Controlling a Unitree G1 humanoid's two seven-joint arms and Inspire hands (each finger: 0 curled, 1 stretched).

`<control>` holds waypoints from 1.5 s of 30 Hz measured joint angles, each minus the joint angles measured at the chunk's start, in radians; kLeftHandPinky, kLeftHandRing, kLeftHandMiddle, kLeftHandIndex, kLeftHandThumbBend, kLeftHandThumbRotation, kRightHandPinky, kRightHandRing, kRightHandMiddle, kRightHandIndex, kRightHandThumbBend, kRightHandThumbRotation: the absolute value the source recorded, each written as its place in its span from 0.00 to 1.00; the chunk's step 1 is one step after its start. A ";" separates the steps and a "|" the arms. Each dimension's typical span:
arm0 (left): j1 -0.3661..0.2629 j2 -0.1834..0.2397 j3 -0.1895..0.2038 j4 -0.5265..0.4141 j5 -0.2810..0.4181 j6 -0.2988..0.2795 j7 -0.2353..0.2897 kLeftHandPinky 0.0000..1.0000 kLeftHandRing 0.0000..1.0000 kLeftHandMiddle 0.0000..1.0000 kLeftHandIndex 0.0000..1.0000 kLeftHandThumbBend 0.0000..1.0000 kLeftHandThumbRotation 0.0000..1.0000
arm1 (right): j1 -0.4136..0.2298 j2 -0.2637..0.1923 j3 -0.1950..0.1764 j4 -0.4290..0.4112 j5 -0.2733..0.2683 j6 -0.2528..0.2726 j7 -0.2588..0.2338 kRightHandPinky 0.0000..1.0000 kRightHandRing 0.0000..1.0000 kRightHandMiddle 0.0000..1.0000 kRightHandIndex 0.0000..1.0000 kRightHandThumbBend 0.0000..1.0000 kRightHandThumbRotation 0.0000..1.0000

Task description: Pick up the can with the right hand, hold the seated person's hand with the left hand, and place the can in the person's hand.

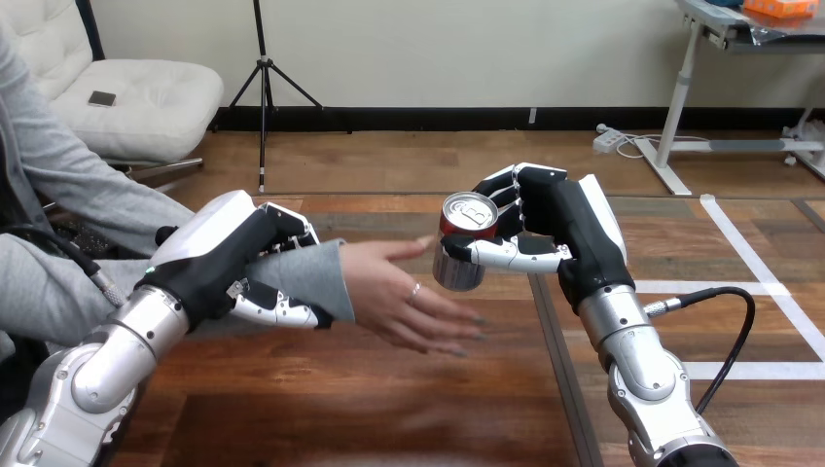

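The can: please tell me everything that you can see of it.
The can looks like metal: silver body, red band under the rim, silver lid with a pull tab. It is off the table, tilted, lid facing the camera. The right hand is curled round it, thumb across its front. The person's hand lies open left of it; contact is unclear.

Right hand [564, 229] grips the can [462, 243]: fingers curl round its far side, the thumb lies across its near side, and the top rim stands clear above them. The can tilts a little, just beside the thumb tip of the person's hand [409, 297]. That hand is open, its fingers stretched out below the can. Left hand [229, 263] clasps the grey-sleeved wrist [311, 277], fingers over the top, thumb underneath, above the wooden table [340, 409].
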 measured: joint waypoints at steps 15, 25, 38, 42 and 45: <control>0.003 -0.001 0.000 -0.012 0.000 0.005 -0.010 0.20 0.25 0.33 0.43 0.65 0.00 | -0.002 -0.002 -0.001 0.000 0.003 0.000 0.003 0.32 0.35 0.41 0.44 0.73 0.00; 0.003 -0.003 0.000 -0.015 0.000 0.005 -0.010 0.20 0.25 0.33 0.43 0.64 0.00 | -0.003 -0.002 -0.002 0.000 0.009 0.000 0.011 0.33 0.36 0.41 0.44 0.73 0.00; 0.003 -0.006 0.000 -0.016 0.000 0.005 -0.010 0.21 0.26 0.33 0.43 0.64 0.00 | -0.003 -0.001 -0.002 0.000 0.009 0.000 0.022 0.33 0.36 0.41 0.44 0.74 0.00; 0.003 -0.007 0.000 -0.016 -0.001 0.005 -0.011 0.21 0.26 0.33 0.43 0.64 0.00 | -0.003 0.000 -0.002 0.000 0.009 0.000 0.023 0.33 0.36 0.41 0.44 0.74 0.00; 0.003 -0.008 0.000 -0.017 -0.002 0.005 -0.011 0.21 0.26 0.33 0.43 0.65 0.00 | -0.003 0.001 -0.002 0.000 0.009 0.000 0.023 0.33 0.36 0.41 0.44 0.74 0.00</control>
